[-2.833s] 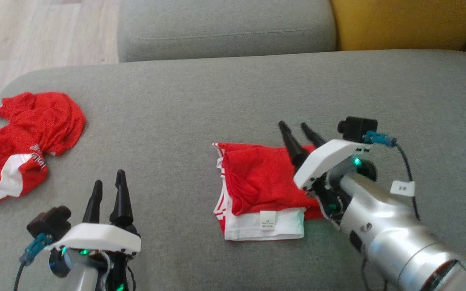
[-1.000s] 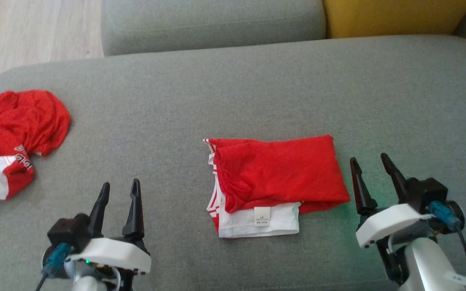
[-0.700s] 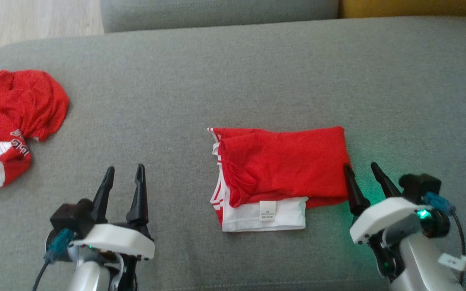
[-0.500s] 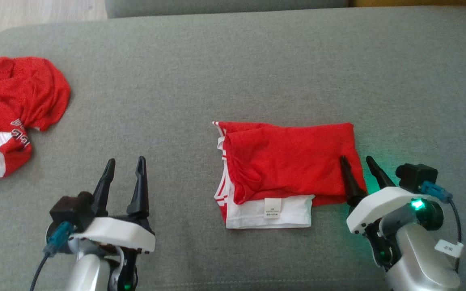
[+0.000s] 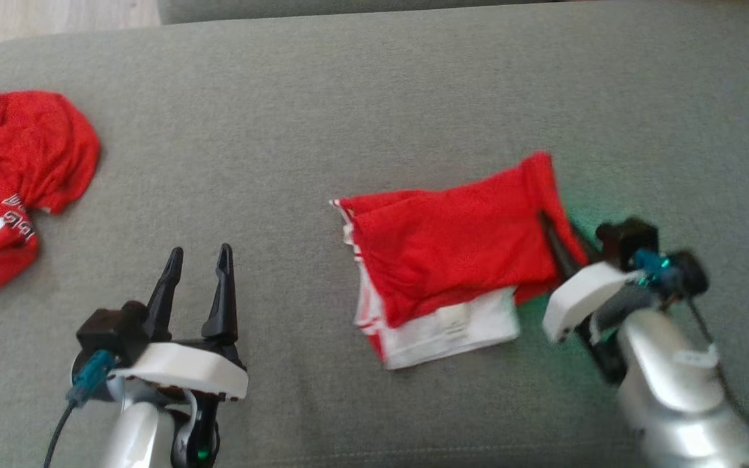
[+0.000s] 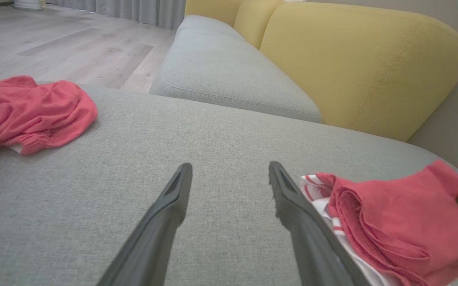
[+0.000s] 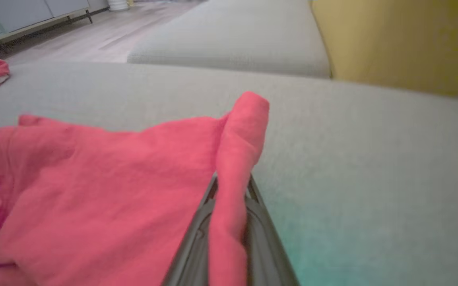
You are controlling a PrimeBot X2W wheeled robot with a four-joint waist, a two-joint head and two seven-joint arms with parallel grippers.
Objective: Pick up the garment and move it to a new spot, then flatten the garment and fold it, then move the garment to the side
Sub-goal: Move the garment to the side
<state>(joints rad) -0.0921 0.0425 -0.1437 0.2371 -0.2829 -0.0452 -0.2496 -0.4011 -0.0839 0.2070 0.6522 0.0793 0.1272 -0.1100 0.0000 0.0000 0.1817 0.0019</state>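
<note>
Where right jaws clamp, garment (image 5: pixel 452 253) stands raised

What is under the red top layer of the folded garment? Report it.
A white layer with a label pokes out at the near edge, striped trim at the left. Everything deeper is covered by the red layer.

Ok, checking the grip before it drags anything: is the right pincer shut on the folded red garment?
Yes, the right pincer clamps a raised ridge of the folded red garment between its two fingers.
</note>
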